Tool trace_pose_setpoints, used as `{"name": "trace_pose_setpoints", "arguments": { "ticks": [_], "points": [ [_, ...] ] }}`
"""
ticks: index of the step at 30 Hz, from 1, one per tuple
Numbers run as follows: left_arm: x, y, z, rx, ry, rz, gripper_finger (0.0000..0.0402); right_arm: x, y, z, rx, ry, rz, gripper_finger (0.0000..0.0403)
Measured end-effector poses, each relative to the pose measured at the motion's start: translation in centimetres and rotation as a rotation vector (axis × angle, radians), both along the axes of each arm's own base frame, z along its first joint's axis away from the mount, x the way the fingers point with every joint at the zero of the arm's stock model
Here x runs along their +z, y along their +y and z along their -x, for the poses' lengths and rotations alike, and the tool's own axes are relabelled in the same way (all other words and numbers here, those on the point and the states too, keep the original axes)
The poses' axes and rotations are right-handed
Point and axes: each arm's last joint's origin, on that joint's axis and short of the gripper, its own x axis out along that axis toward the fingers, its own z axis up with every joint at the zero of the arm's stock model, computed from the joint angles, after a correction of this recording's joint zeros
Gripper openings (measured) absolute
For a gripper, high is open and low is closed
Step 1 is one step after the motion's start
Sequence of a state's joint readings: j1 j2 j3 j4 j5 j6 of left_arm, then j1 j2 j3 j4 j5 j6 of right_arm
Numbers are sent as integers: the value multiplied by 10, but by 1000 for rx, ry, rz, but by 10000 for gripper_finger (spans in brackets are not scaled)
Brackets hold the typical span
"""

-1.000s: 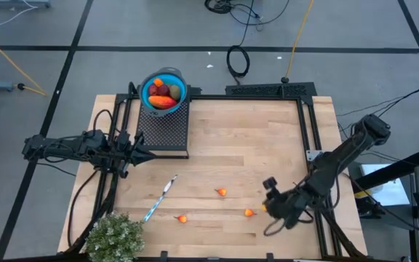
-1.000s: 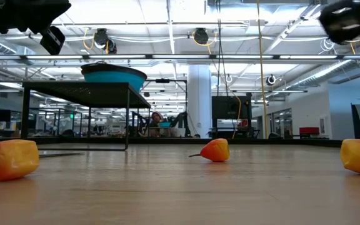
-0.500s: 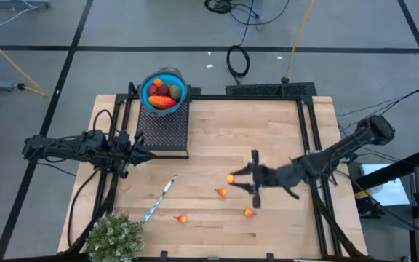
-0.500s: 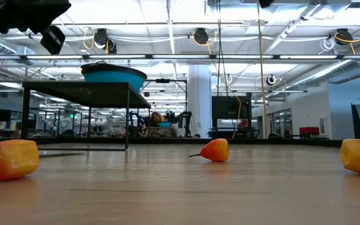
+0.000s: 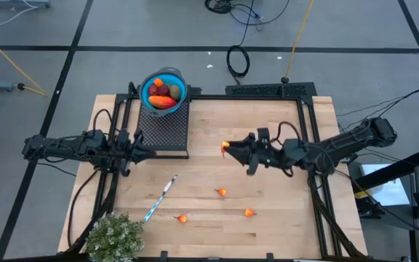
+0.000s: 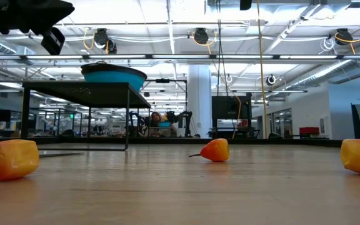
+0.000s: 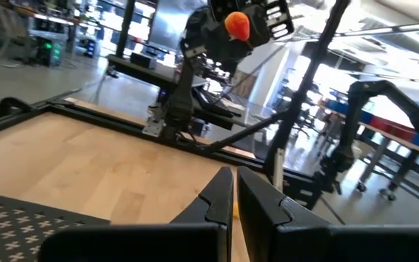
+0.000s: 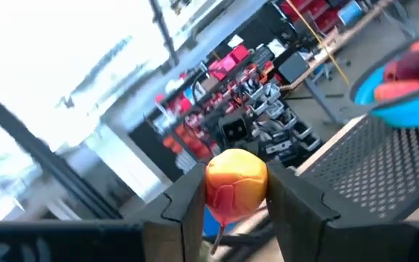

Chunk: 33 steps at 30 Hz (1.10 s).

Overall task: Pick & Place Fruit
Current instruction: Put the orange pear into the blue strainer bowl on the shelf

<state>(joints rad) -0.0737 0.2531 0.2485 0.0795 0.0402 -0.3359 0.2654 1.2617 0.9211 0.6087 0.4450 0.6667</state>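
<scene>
The right gripper (image 5: 228,148) is clamped on a small orange-and-yellow toy fruit (image 8: 236,183), carried in the air above the middle of the pale wooden table (image 5: 282,131), between the three tiny orange pieces that lie loose on the boards ( (image 5: 222,192), (image 5: 183,217) and (image 5: 249,212)) and the round blue bowl (image 5: 164,90). That bowl sits on a raised black perforated metal stand (image 5: 163,125) at the table's far left edge and already holds several fruits, among them a long red-orange one (image 5: 163,102). The step in hand looks like the carry to the bowl, and to do it well the arm should keep the fruit high enough to clear the bowl's rim, bring it right over the opening, and only then part the fingers, low enough that the piece does not bounce out off the fruit piled inside (it looks fairly full). The right arm reaches in from the table's right side, stretched long and nearly level, its wrist aimed toward the stand. The left gripper (image 7: 232,196) waits beside the stand at the left edge, fingers together and holding nothing.
</scene>
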Motion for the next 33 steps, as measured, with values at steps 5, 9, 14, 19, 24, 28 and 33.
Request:
{"name": "trace_pose_setpoints", "arguments": {
  "ticks": [5,9,14,19,24,28,33],
  "points": [
    [0,1,0,42,0,3,19,1,-11,-2,4,-58,-247,123],
    [0,1,0,50,0,5,19,1,-17,-3,32,-96,-388,123],
    [0,1,0,50,0,5,19,1,-22,-5,68,-95,-399,123],
    [0,1,0,42,1,4,19,1,-22,-5,66,-94,-399,123],
    [0,1,-1,42,5,3,19,1,-22,-5,62,-85,-382,123],
    [-2,1,-3,41,22,2,19,-2,-22,-5,50,-44,-329,123],
    [1,0,-11,40,-1,0,19,-9,-21,-9,35,12,-270,123]
  ]
}}
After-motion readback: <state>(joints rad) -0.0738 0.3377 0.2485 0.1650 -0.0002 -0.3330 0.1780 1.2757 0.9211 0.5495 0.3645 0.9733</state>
